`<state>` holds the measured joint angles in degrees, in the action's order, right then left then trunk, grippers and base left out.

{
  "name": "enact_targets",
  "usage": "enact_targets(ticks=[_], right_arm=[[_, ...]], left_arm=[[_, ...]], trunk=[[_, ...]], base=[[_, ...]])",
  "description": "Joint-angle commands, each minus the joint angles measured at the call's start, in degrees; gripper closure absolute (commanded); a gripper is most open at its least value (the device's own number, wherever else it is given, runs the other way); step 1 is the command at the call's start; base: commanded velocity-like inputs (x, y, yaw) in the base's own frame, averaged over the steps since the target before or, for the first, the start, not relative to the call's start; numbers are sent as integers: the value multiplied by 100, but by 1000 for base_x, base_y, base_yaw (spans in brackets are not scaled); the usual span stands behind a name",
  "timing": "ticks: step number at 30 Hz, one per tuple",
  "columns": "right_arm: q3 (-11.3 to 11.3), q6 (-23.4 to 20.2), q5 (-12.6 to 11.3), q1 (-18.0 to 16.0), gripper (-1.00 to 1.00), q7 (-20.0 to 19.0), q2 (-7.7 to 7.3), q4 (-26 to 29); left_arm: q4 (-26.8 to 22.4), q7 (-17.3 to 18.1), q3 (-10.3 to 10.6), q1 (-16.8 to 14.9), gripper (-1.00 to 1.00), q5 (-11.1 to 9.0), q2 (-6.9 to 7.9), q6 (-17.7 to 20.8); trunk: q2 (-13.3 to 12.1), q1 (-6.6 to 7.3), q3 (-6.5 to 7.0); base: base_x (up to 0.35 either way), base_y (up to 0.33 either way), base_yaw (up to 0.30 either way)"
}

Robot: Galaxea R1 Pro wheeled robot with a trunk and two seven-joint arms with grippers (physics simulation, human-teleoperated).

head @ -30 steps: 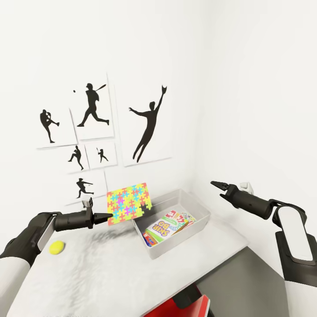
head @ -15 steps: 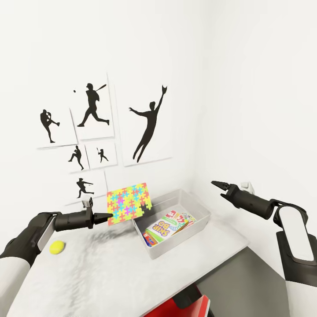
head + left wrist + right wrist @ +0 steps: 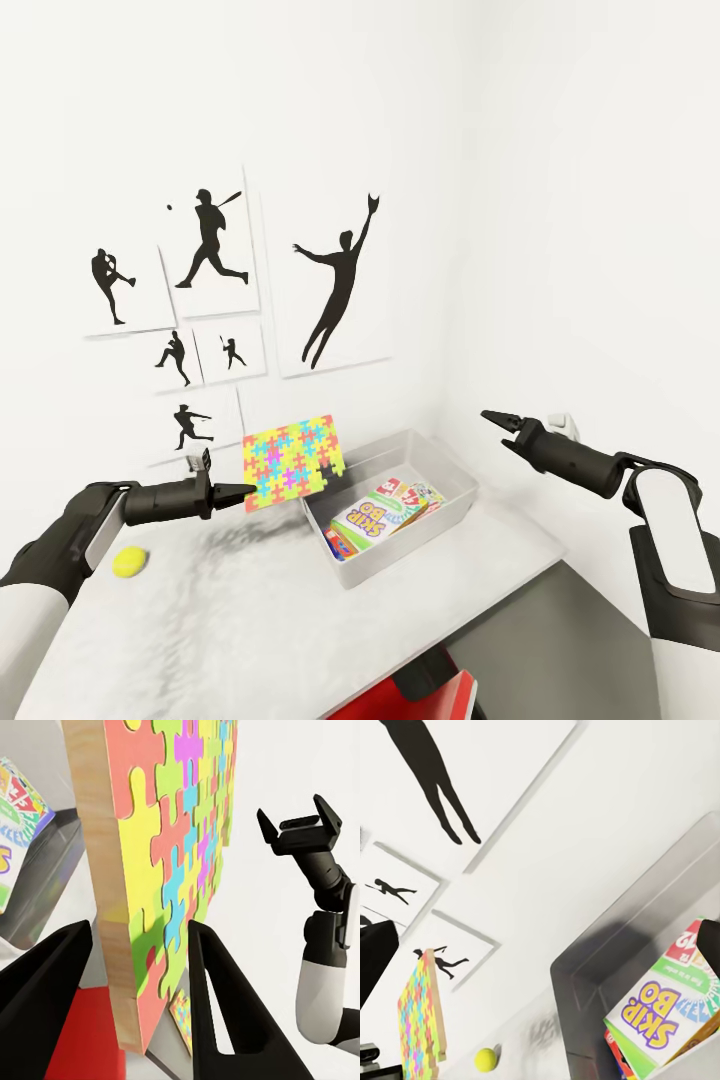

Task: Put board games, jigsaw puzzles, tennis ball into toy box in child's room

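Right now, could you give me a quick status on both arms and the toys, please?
Left gripper shut on jigsaw puzzle, held upright beside toy box. Right gripper open, empty. Board games in box; tennis ball on table.

"SKIP BO" stands on the white board game [image 3: 367,520] lying in the toy box [image 3: 452,505].

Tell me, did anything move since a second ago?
Hardly anything. The right gripper drifted a tiny bit toward the right wall. The left gripper still pinches the jigsaw puzzle upright beside the toy box. Nothing was grabbed or let go. The tennis ball stayed on the table, and the board games stayed in the box.
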<state>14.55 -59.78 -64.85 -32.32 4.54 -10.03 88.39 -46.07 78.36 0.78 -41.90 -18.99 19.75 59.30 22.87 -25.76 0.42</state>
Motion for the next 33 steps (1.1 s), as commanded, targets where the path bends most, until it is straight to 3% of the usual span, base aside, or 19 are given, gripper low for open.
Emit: enact_targets(ticks=[1,11,14,17,20,24,29,33], right_arm=[[1,-22,-48,-3,-100,52,10,5],[21,-22,-37,-21,-100,21,16,17],[149,-22,-55,-6,-100,-199,4,75],[336,-22,-59,310,-100,-774,11,109],[520,17,-26,1083,-100,-1765,55,122],[502,834,-11,1891,-100,-2461,79,132],[185,1235,6,2163,-100,-3109,46,199],[207,1277,30,2196,-100,-3239,8,195]], left_arm=[[2,13,9,-2,100,-16,3,52],[2,13,8,-4,100,-16,3,48],[2,13,8,-3,100,-17,3,51],[2,13,9,-2,100,-20,6,49],[2,13,7,-2,100,-25,4,47],[2,13,3,-2,100,-22,3,47],[2,13,0,-2,100,-33,3,47],[-9,6,8,-2,100,-45,-8,47]], trunk=[[5,-2,-3],[5,-2,-3],[5,-2,-3],[5,-2,-3],[5,-2,-3],[5,-2,-3],[5,-2,-3],[5,-2,-3]], base=[[0,0,0],[0,0,0],[0,0,0],[0,0,0],[0,0,0],[0,0,0],[0,0,0],[0,0,0]])
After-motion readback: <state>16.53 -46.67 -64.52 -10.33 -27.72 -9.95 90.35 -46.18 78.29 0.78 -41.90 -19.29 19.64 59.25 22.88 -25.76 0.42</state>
